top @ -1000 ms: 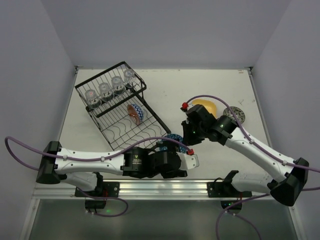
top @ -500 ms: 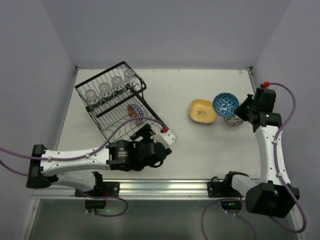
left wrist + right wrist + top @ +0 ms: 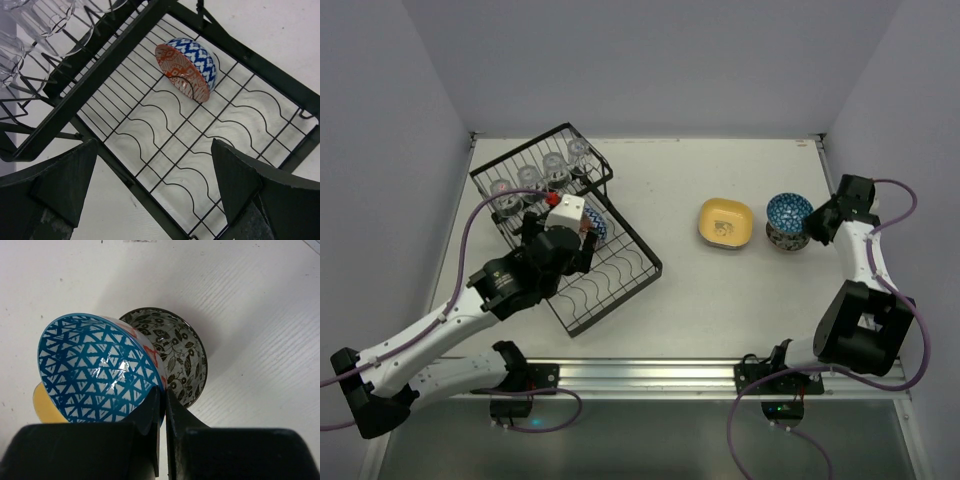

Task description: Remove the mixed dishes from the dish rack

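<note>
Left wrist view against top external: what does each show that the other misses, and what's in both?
Only the left wrist: no extra object. Only the top external: the yellow rounded-square plate on the table, and the right gripper holding a blue triangle-patterned bowl. Both: the left gripper, open and empty above the tray section, the black wire dish rack, the small red-brown and blue patterned bowl standing on edge in its wavy dividers (partly hidden by the wrist from above), and the clear glass cups in its basket.

Left claw [image 3: 154,150] spread wide, arm stretched forward, right claw [image 3: 161,390] pinched tight
</note>
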### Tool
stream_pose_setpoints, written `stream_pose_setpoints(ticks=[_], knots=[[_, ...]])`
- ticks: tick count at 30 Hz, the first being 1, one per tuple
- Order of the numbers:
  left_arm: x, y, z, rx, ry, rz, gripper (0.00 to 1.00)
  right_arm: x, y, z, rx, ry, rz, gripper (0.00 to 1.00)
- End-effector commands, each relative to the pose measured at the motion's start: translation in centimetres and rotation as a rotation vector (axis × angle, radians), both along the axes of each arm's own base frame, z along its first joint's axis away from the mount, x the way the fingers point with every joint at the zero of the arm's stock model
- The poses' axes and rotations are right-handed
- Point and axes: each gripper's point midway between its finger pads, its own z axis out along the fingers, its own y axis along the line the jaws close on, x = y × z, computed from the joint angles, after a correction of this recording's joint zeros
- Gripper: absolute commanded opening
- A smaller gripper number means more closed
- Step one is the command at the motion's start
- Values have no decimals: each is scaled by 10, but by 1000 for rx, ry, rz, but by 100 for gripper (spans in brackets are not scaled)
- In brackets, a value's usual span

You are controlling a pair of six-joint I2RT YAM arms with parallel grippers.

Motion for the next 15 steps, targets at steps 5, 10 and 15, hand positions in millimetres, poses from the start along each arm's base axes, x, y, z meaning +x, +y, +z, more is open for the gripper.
stream_pose_setpoints(ticks=[5, 10, 15], knots=[[23, 2, -11, -112, 37, 3, 100, 18, -15, 1, 1, -92, -57, 0], [22, 0, -14, -115, 47, -12, 100, 9, -14, -13, 13, -79, -75, 0], [20, -5, -14, -131, 50, -42, 100, 9, -14, -20, 39, -67, -68, 0]])
